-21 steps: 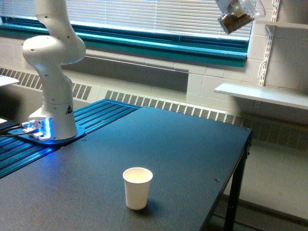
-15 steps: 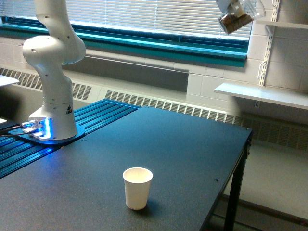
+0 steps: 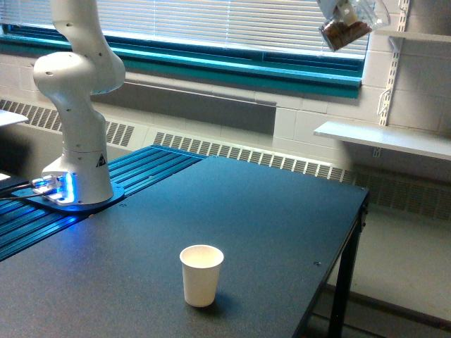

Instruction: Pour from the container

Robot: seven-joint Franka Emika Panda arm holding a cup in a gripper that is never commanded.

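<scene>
White robot arm [image 3: 77, 91] stands at the exterior view's left, base bolted on a blue-lit mount beside the dark table [image 3: 268, 211]. White paper cup [image 3: 201, 274] sits upright near the table's front edge, well apart from everything else, mouth open, inside looks empty. Far up at the exterior view's right, the container [image 3: 345, 28] hangs at the top edge of the frame, clear wall, brown granular bits [image 3: 344, 32] settled low inside, body tilted. The tool is cut off by the frame edge; cannot tell how its fingers sit, though the container is clearly carried aloft and not resting on anything. Wall shelf [image 3: 384, 137] is below and right of it.

Judgement: pour not begun; the container is high and well off to the side of the paper cup, not above it. To do the step well, it likely needs to come over the cup's mouth and lower close to the rim before tipping further, then tilt slowly so the bits don't scatter onto the table or knock the light cup.
</scene>
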